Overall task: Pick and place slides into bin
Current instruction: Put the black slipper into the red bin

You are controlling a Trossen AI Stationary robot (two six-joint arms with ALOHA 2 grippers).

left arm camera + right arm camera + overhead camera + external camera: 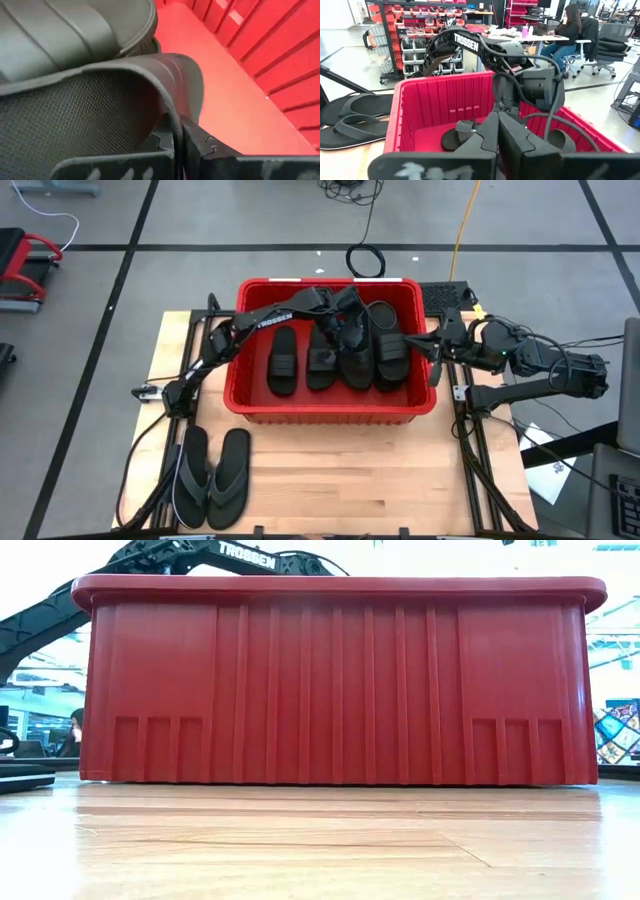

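Observation:
The red bin (330,412) stands mid-table and fills the low view (340,680). Several black slides (282,362) with ribbed bands lie side by side on its floor. My left gripper (347,320) reaches over the bin's far half and is shut on one more slide (100,115). My right gripper (435,362) is shut and empty, over the bin's right rim; its fingers (497,135) point toward the bin. Two thong-strap flip-flops (210,477) lie flat on the table, near left. My left gripper pinches the edge of the slide's wide ribbed band (176,107) between its two fingers, one on the band's inner side and one on its outer side. The slide is inside the bin, over the other slides (75,30). Whether it rests on them I cannot tell.
The bin's floor is bare at its far right corner (225,85). Bare wooden tabletop (350,480) lies between the bin and the near edge. In the right wrist view, shelves and a seated person (570,30) show in the room beyond the table.

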